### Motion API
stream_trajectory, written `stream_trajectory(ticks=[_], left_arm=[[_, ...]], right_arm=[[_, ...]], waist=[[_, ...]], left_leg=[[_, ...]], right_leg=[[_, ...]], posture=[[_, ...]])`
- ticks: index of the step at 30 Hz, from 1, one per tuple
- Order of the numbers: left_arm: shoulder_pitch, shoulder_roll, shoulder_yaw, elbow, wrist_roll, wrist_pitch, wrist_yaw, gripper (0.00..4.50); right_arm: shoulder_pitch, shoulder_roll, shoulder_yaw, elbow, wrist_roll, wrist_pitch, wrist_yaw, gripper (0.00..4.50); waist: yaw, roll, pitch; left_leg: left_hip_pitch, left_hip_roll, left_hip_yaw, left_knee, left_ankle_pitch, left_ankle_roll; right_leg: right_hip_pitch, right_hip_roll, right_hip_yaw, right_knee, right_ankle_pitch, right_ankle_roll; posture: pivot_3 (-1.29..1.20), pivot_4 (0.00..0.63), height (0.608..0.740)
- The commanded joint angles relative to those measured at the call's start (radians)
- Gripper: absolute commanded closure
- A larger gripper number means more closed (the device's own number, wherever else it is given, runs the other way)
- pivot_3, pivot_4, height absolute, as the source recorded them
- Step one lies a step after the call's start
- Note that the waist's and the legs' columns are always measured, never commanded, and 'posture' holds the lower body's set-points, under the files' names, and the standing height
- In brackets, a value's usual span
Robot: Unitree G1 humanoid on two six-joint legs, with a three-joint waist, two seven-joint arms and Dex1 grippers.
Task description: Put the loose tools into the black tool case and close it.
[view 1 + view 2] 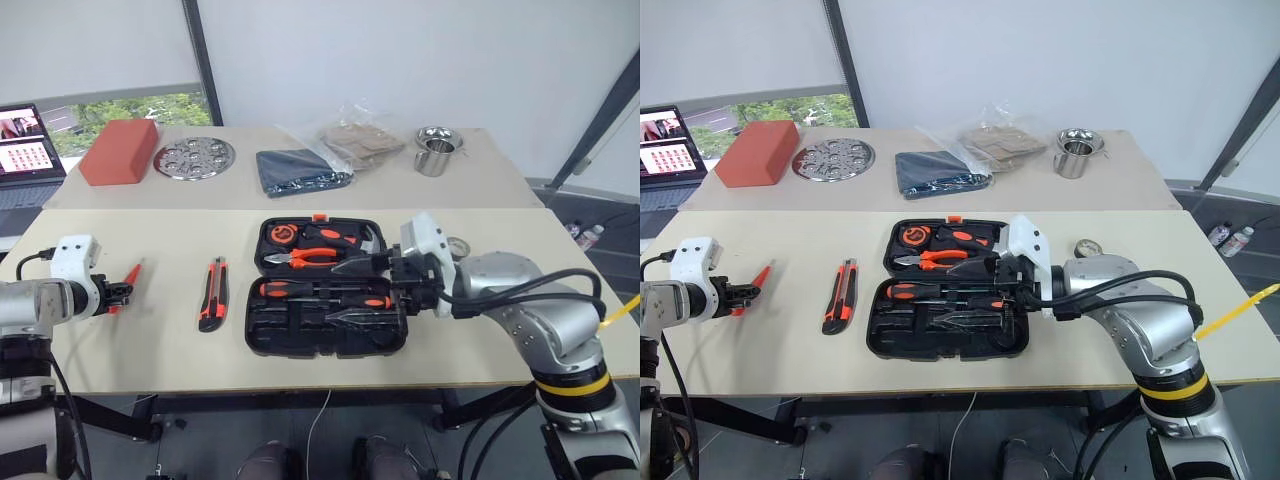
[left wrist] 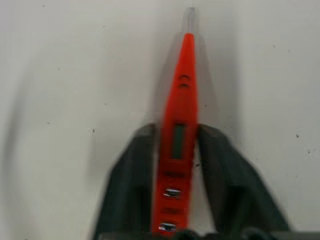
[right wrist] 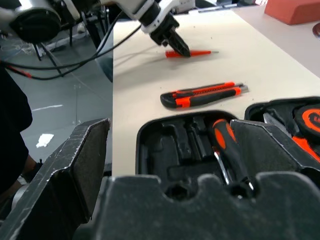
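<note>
Grabbing the red tester

Lying flat near the left edge of the table, the little red tester sits between the two black fingers of the left gripper. The jaws have closed in on it, one finger on each side. It looks gripped, but it rests on the table and has not been lifted.

The knife lies a bit further in, between the tester and the case. The case is open in the middle, near the front edge. Two orange-and-black screwdrivers lie in it already, with pliers in the half behind.

The right gripper hangs over the case with its jaws wide open, holding nothing.

Next, I think the left arm must lift the tester and carry it over the knife to a free slot. The thin tester could slip or tilt, so the squeeze must be firm.
</note>
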Motion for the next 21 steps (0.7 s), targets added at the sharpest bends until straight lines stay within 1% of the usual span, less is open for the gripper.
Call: stream_trajectory(ticks=[1,3,6,8,10,12,15,18,21], left_arm=[[-0.109,0.083,-0.036,-0.002,-0.039,-0.121,-0.239,4.06],[-0.137,0.122,-0.075,-0.063,-0.072,-0.166,-0.411,4.06],[-0.112,0.179,-0.183,-0.263,-0.119,-0.264,-0.696,4.06],[-0.119,0.179,-0.265,-0.347,-0.115,-0.304,-0.800,4.06],[-0.150,0.136,-0.360,-0.394,-0.079,-0.383,-0.875,4.06],[-0.203,0.063,-0.451,-0.395,-0.038,-0.428,-0.911,4.06],[-0.281,-0.049,-0.550,-0.324,0.040,-0.470,-0.907,4.06],[-0.345,-0.140,-0.625,-0.225,0.116,-0.518,-0.894,4.06],[-0.390,-0.214,-0.671,-0.110,0.183,-0.573,-0.884,4.06]], right_arm=[[0.025,-0.046,-0.066,-0.065,0.058,0.040,-0.012,0.00],[0.055,-0.073,-0.092,-0.096,0.084,0.055,-0.017,0.00],[0.113,-0.112,-0.131,-0.141,0.100,0.067,-0.040,0.00],[0.154,-0.134,-0.152,-0.166,0.105,0.065,-0.052,0.00],[0.192,-0.147,-0.171,-0.193,0.106,0.063,-0.074,0.00],[0.219,-0.141,-0.186,-0.217,0.115,0.071,-0.116,0.00],[0.244,-0.130,-0.196,-0.253,0.132,0.081,-0.168,0.00],[0.267,-0.124,-0.206,-0.283,0.147,0.091,-0.219,0.00],[0.289,-0.125,-0.221,-0.302,0.158,0.096,-0.263,0.00]], waist=[[0.006,-0.004,0.001],[0.008,-0.008,0.001],[0.006,-0.008,0.001],[0.008,-0.007,0.001],[0.011,-0.007,0.001],[0.014,-0.007,0.001],[0.014,-0.008,0.001],[0.012,-0.008,0.001],[0.012,-0.008,0.001]], left_leg=[[-0.001,0.000,0.000,0.000,0.000,0.000],[-0.005,0.001,-0.001,0.002,0.000,0.000],[-0.005,0.000,-0.001,0.002,0.000,0.001],[-0.005,0.000,-0.001,0.001,0.002,0.005],[-0.005,0.000,-0.001,0.001,0.003,0.007],[-0.005,0.000,-0.001,0.001,0.004,0.008],[-0.006,0.001,-0.001,0.003,0.005,0.009],[-0.006,0.001,-0.001,0.004,0.006,0.012],[-0.006,0.001,-0.001,0.004,0.006,0.013]], right_leg=[[-0.001,0.000,-0.001,0.000,0.000,0.000],[-0.003,0.000,-0.002,0.000,0.001,-0.001],[-0.003,0.000,-0.002,-0.002,0.001,-0.001],[-0.002,0.000,-0.002,-0.003,0.000,0.000],[-0.002,0.000,-0.002,-0.004,-0.001,0.001],[-0.002,0.001,-0.002,-0.002,-0.001,0.000],[-0.001,0.002,-0.001,-0.002,-0.003,0.003],[-0.001,0.002,0.000,-0.002,-0.003,0.005],[-0.001,0.002,0.000,-0.002,-0.002,0.003]], posture=[[0.00,0.150,0.734],[0.00,0.150,0.734],[0.00,0.150,0.734],[0.00,0.150,0.734],[0.00,0.150,0.734],[0.00,0.150,0.734],[0.00,0.150,0.734],[0.00,0.150,0.734],[0.00,0.150,0.734]])
